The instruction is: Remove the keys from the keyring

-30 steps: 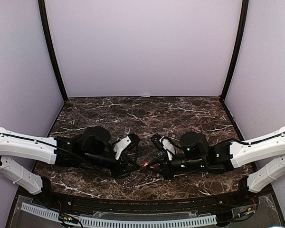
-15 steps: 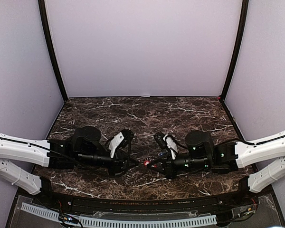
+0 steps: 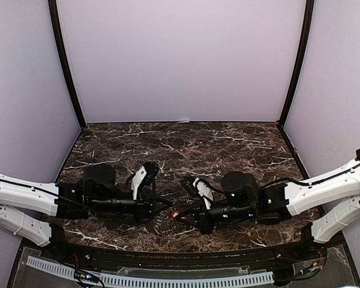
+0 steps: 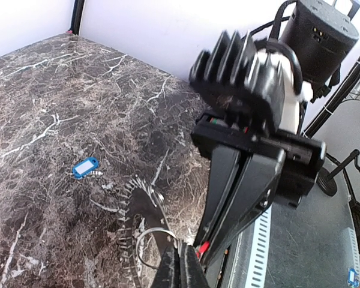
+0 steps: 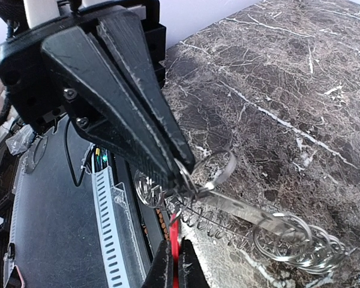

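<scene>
The keyring is a grey toothed ring, tilted up off the marble, with small wire rings on it. My left gripper is shut on one thin wire loop of it; its fingers show in the right wrist view. My right gripper is shut on the red-headed key, tip to tip with the left gripper. The red key also shows in the top view. The blue-headed key lies loose on the marble, apart from the ring.
The two grippers meet near the table's front edge. A white slotted cable rail runs below that edge. Dark marble stretches behind the arms to the purple back wall.
Both grippers have shifted slightly left, the right one also slightly toward the front edge, still tip to tip. The left arm has drawn back and the right arm has followed with the red key.
</scene>
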{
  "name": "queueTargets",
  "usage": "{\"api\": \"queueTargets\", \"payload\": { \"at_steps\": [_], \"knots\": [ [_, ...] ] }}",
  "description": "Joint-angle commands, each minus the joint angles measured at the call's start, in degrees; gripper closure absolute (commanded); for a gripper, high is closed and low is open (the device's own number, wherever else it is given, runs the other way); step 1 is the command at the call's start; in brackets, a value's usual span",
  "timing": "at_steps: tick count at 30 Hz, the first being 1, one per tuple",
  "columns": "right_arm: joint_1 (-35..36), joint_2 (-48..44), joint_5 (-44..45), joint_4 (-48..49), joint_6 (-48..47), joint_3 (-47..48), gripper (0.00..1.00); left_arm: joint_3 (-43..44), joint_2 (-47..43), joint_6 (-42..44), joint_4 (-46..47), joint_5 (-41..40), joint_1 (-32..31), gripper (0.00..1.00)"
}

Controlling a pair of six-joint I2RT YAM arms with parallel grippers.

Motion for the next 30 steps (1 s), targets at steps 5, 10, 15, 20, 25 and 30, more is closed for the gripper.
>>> {"api": "queueTargets", "payload": {
  "at_steps": [5, 10, 15, 20, 25, 30],
  "knots": [
    [1.9, 2.0, -1.3, 0.3, -2.3, 2.0, 1.0, -0.4, -1.6, -3.2, 14.7, -1.7, 0.7, 1.0],
    [1.9, 1.8, -1.6, 2.1, -2.3, 1.7, 1.0, -1.1, -0.4, -4.8, 17.2, -1.2, 0.7, 1.0],
    [1.8, -0.8, 2.3, 2.0, -1.5, -0.1, 1.0, -1.0, -0.6, -4.7, 15.8, -3.1, 1.0, 1.0],
    [1.3, -7.3, 12.2, -0.9, -0.1, -2.8, 1.0, -1.0, -0.9, -5.3, 12.3, -4.9, 3.3, 1.0],
    [-4.8, -13.6, 18.7, -4.3, 4.9, -7.3, 1.0, -2.7, -2.9, -6.5, 10.4, -4.2, 7.8, 1.0],
    [-17.2, -12.4, 18.9, -10.2, 7.8, -8.4, 1.0, -5.9, -5.9, -8.6, 8.8, -0.8, 15.9, 1.0]
  ]
}}
